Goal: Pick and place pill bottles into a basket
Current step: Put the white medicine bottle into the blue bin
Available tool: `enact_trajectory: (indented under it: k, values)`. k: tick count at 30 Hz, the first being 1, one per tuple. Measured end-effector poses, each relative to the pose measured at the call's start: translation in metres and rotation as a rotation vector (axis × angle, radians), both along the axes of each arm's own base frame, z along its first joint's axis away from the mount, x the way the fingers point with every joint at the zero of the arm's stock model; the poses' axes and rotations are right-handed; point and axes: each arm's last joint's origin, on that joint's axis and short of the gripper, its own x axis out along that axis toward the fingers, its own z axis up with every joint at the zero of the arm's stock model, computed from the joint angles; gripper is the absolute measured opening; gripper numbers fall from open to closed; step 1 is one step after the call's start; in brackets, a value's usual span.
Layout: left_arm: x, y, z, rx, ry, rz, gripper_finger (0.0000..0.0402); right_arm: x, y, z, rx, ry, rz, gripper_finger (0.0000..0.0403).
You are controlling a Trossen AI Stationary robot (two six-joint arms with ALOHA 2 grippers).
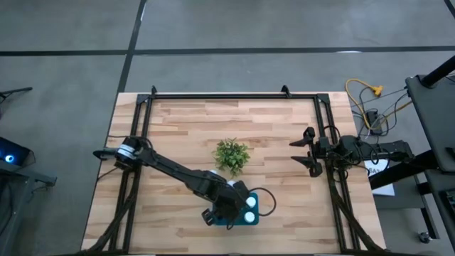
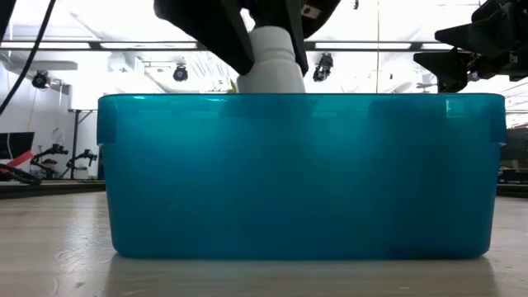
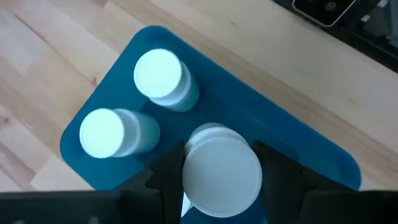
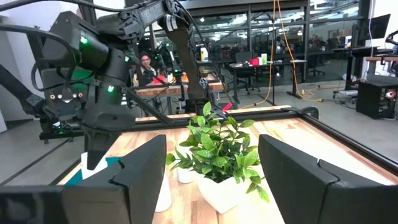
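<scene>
The teal basket [image 1: 240, 217] stands near the table's front edge, about midway between left and right. Two white pill bottles [image 3: 158, 74] [image 3: 102, 132] stand upright on its floor. My left gripper [image 3: 221, 186] hangs over the basket, shut on a third pill bottle [image 3: 222, 174]. In the low view this bottle [image 2: 271, 66] shows just above the basket's rim [image 2: 301, 101]. My right gripper [image 1: 302, 151] waits open at the table's right side, level, pointing at the plant. My left gripper pinches the pill bottle between its two fingers [image 3: 163, 180], one on each side of the body below the cap [image 3: 222, 171]. The fingers come slanting down from above. The bottle is upright over the basket. Its bottom is hidden behind the basket's wall.
A small green plant in a white pot [image 1: 232, 155] stands at the table's middle, just behind the basket. A black frame [image 1: 234, 96] runs along the table's far and side edges. Bare wood lies to the left and the far side.
</scene>
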Motion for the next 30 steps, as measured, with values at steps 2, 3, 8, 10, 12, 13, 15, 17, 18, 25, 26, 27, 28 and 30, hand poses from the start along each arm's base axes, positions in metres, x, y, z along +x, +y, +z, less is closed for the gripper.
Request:
enact_trajectory:
  k: [2,3,8,10,12,13,15,17,18,25,26,27,28,30]
  values:
    - [0.001,0.002,0.0,0.0,0.0,0.006,0.0142,0.0,0.0,0.0,0.0,0.0,0.0,0.0245]
    - [0.002,0.003,-0.001,-0.001,-0.004,0.008,0.0142,0.0,0.0,0.0,0.0,0.0,0.0,0.0246]
    - [0.011,0.001,-0.014,-0.013,0.011,0.004,0.0142,0.0,0.0,0.0,0.0,0.0,0.0,0.0251]
    - [0.014,-0.004,-0.014,-0.034,0.005,-0.012,0.0142,0.0,0.0,0.0,0.0,0.0,0.001,0.0252]
    - [0.016,-0.009,-0.014,-0.048,0.004,-0.027,0.0142,0.0,0.0,0.0,0.0,0.0,0.0,0.025]
    - [0.016,-0.01,-0.014,-0.05,0.003,-0.03,0.0142,0.0,0.0,0.0,0.0,0.001,0.001,0.0249]
    - [0.015,-0.01,-0.015,-0.048,0.012,-0.03,0.0142,0.0,0.0,0.0,0.0,0.001,0.0,0.0246]
    - [0.016,-0.009,-0.015,-0.047,0.011,-0.028,0.0142,0.0,0.0,0.0,0.0,0.002,0.001,0.0244]
    - [0.016,-0.009,-0.015,-0.048,0.009,-0.028,0.0142,0.0,0.0,0.0,0.0,0.002,0.001,0.0244]
    - [0.016,-0.009,-0.016,-0.049,0.01,-0.028,0.0142,0.0,0.0,0.0,0.0,0.001,0.001,0.0244]
    - [0.015,-0.009,-0.017,-0.051,0.014,-0.03,0.0142,0.0,0.0,0.0,0.0,0.001,0.0,0.0245]
    - [0.015,-0.009,-0.018,-0.057,0.016,-0.033,0.0142,0.0,0.0,0.0,0.0,0.001,0.0,0.0246]
    - [0.015,-0.009,-0.019,-0.062,0.017,-0.036,0.0142,0.0,0.0,0.0,0.0,0.001,0.0,0.0247]
    - [0.015,-0.008,-0.02,-0.064,0.021,-0.036,0.0142,0.0,0.0,0.0,0.0,0.001,0.0,0.0249]
